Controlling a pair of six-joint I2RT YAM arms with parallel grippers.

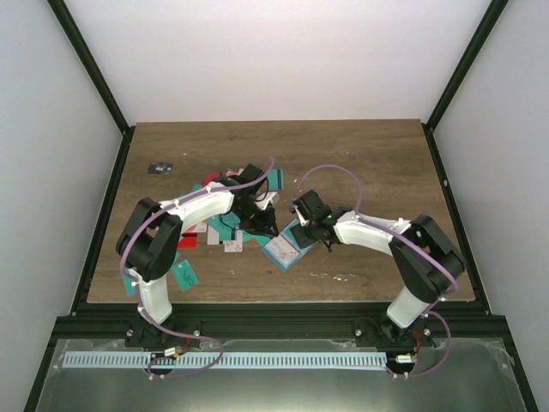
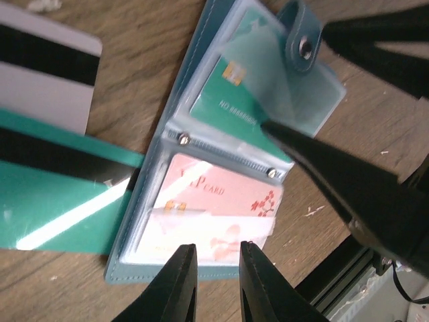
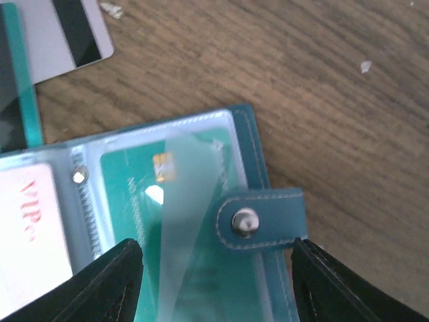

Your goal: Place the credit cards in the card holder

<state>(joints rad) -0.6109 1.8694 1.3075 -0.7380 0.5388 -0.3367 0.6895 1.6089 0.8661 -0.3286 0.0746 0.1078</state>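
Card holder (image 1: 283,251): open flat on the desk (image 1: 377,163), mid-front, just right of the heap of loose credit cards (image 1: 225,225). Already holds a teal card (image 2: 224,100) in one pocket and a pink VIP card (image 2: 221,194) in the other. Right tool (image 3: 213,268): spread wide over the snap strap (image 3: 258,218) half, seemingly steadying the clear sleeve (image 3: 184,201). Left tool (image 2: 218,278): narrowly apart at the pink pocket's edge, gripping nothing visible. Looks mid-task, between insertions. Next, likely: fetch a loose one, such as the striped teal card (image 2: 60,201) beside the holder, and slide it squarely into a free sleeve.
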